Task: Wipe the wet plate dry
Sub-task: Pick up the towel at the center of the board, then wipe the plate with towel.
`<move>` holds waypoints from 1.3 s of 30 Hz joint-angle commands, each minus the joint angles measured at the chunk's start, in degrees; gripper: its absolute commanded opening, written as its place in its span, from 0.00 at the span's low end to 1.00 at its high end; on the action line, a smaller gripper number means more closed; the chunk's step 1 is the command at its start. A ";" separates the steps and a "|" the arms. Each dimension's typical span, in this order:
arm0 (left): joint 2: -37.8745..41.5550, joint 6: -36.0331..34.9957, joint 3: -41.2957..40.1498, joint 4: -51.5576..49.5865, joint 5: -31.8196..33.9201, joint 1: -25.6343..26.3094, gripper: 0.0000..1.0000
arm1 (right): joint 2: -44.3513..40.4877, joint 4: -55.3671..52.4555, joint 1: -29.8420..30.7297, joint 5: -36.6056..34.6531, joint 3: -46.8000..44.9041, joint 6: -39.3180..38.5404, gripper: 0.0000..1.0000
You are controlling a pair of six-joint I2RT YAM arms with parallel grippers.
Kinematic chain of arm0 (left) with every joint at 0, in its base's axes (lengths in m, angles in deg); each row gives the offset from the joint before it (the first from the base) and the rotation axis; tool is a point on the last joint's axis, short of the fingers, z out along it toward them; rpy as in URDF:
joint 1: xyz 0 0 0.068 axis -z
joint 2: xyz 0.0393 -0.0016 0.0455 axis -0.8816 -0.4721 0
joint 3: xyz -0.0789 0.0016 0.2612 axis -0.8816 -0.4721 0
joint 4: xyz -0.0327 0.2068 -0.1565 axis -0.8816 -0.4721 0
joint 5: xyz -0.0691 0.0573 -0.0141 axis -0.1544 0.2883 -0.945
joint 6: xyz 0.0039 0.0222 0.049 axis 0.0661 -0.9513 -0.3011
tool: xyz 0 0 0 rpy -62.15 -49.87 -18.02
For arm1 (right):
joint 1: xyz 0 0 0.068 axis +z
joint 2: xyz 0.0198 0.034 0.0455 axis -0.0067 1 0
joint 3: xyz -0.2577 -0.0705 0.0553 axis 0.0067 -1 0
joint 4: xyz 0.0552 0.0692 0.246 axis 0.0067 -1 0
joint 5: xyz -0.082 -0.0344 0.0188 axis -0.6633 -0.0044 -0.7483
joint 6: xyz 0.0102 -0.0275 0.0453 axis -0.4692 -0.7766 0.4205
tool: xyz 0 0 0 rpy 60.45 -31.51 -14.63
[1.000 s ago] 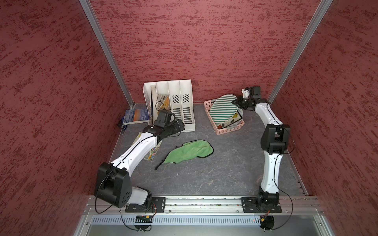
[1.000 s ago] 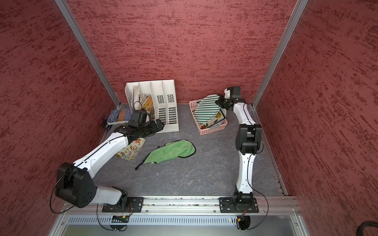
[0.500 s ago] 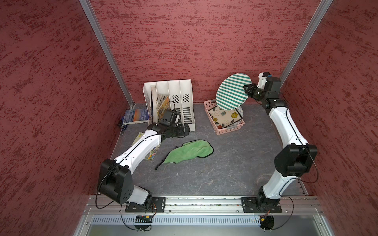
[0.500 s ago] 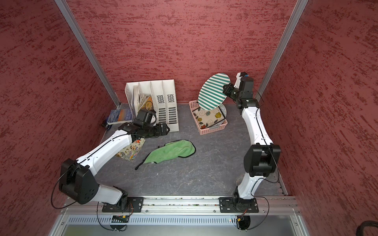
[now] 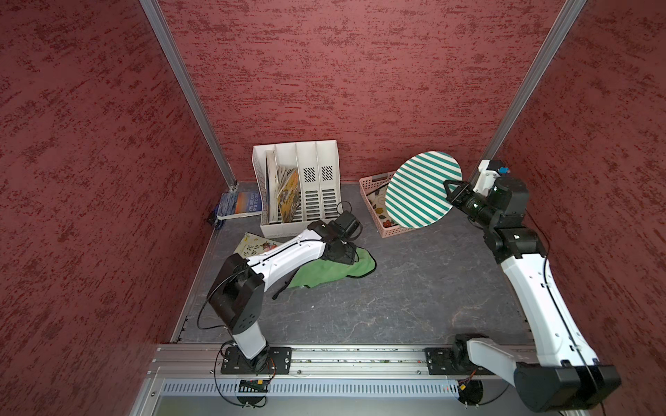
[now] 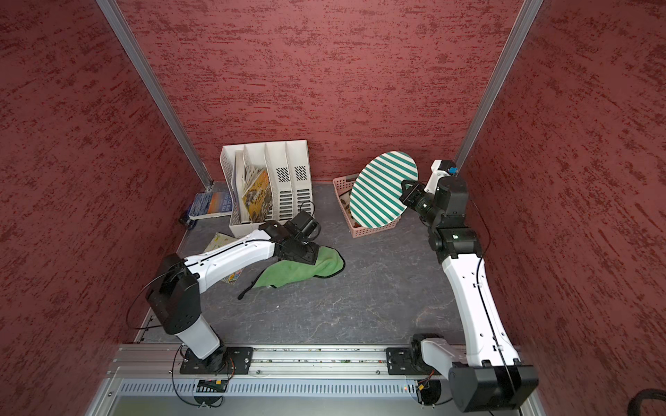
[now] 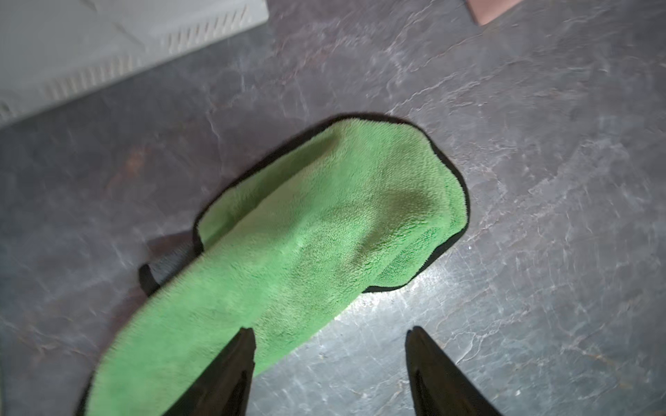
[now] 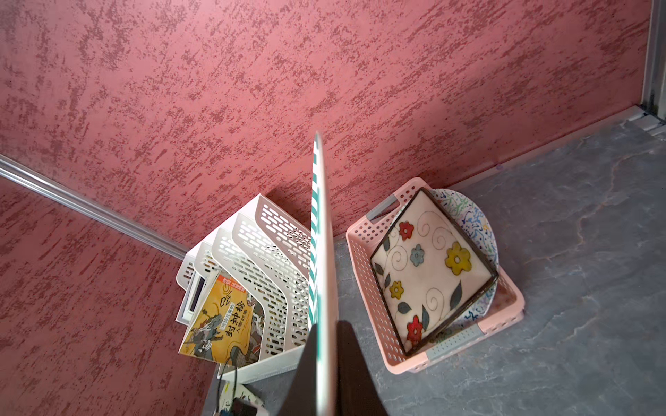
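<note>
With fingers (image 8: 351, 367) of right gripper (image 8: 328, 324) pinching its rim, holds striped plate (image 5: 421, 191) raised on edge near pink basket (image 5: 374, 179), faces exposed for wiping. Positions left gripper (image 7: 329, 329), fingers (image 7: 230, 367) spread, at edge of green cloth (image 7: 324, 216), apparently for pick-up.

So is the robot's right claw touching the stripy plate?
Touching. The right wrist view shows the rim of the stripy plate clamped in the right gripper, whose jaws press against both faces with no gap.

plate (image 8: 320, 252) (image 8: 429, 270) (image 8: 475, 219): 3; cloth (image 5: 324, 270): 1; basket (image 8: 360, 266): 1; file rack (image 5: 310, 169): 1
</note>
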 commanded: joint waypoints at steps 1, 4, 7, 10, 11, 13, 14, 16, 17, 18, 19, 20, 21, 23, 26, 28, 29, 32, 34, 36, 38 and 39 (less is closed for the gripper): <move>-3.54 6.83 1.88 -4.21 2.09 1.09 0.65 | -0.98 -1.48 0.21 -0.27 -0.48 -0.09 0.00; -9.14 11.20 4.15 -6.05 4.18 2.36 0.86 | -2.26 -2.67 0.22 0.85 -1.21 -0.20 0.00; -14.12 15.09 6.75 -7.99 7.48 3.22 1.00 | -4.41 -3.30 0.23 1.89 -3.02 0.62 0.00; -17.38 18.88 7.04 -7.79 9.22 3.58 0.96 | -7.51 -4.69 0.27 2.42 -5.35 0.62 0.00; -18.04 20.13 6.81 -7.41 9.43 3.54 0.91 | -8.59 -5.16 0.27 2.38 -6.15 0.69 0.00; -18.77 21.43 5.99 -5.87 8.71 3.36 0.73 | -10.87 -5.46 0.22 2.81 -8.20 0.90 0.00; -18.81 21.55 5.39 -4.55 7.99 3.27 0.62 | -11.89 -5.51 0.25 2.93 -9.17 1.07 0.00; -16.88 20.97 3.92 -1.44 6.94 3.45 0.35 | -13.67 -5.45 0.25 2.35 -11.26 2.15 0.00; -14.66 20.10 2.99 0.45 6.70 3.68 0.24 | -14.45 -5.24 0.20 1.71 -12.17 3.01 0.00; -11.22 18.18 2.13 3.05 5.70 3.82 0.11 | -15.27 -4.43 0.20 1.13 -13.52 4.27 0.00; -8.35 16.81 2.28 4.68 4.97 3.86 0.02 | -15.83 -3.71 0.20 0.61 -14.52 5.46 0.00; -5.45 15.27 3.04 5.43 4.20 3.82 0.00 | -16.19 -2.81 0.16 0.36 -15.34 6.76 0.00; -2.87 13.44 4.36 5.91 2.80 3.66 0.00 | -16.25 -1.56 0.16 0.45 -16.35 8.19 0.00; 1.36 9.94 7.65 6.15 -0.98 3.53 0.00 | -15.68 2.51 0.21 2.51 -18.07 11.20 0.00; 6.50 6.75 13.46 5.63 -6.81 3.51 0.00 | -13.41 12.19 0.09 8.03 -20.63 14.76 0.00; 8.46 6.29 17.10 5.97 -10.90 3.49 0.00 | -11.21 20.18 0.10 13.43 -22.06 17.60 0.00; 9.03 6.13 18.80 6.47 -13.00 3.55 0.00 | -10.38 23.14 0.07 15.47 -22.55 18.95 0.00; 7.63 5.39 25.49 6.73 -17.46 4.71 0.00 | -8.19 31.93 0.23 18.95 -24.01 24.22 0.00; 4.46 4.36 30.75 5.69 -19.75 5.70 0.00 | -7.45 37.96 0.26 19.08 -25.10 28.64 0.00; 1.29 3.51 34.75 4.61 -21.05 6.95 0.00 | -6.87 41.66 0.38 18.74 -25.07 32.05 0.00; -1.75 3.34 37.10 4.20 -20.83 7.78 0.00 | -6.34 44.05 0.46 18.64 -24.09 34.24 0.00; -3.00 3.69 37.80 4.60 -20.42 8.02 0.00 | -6.16 44.92 0.41 18.64 -23.50 34.87 0.00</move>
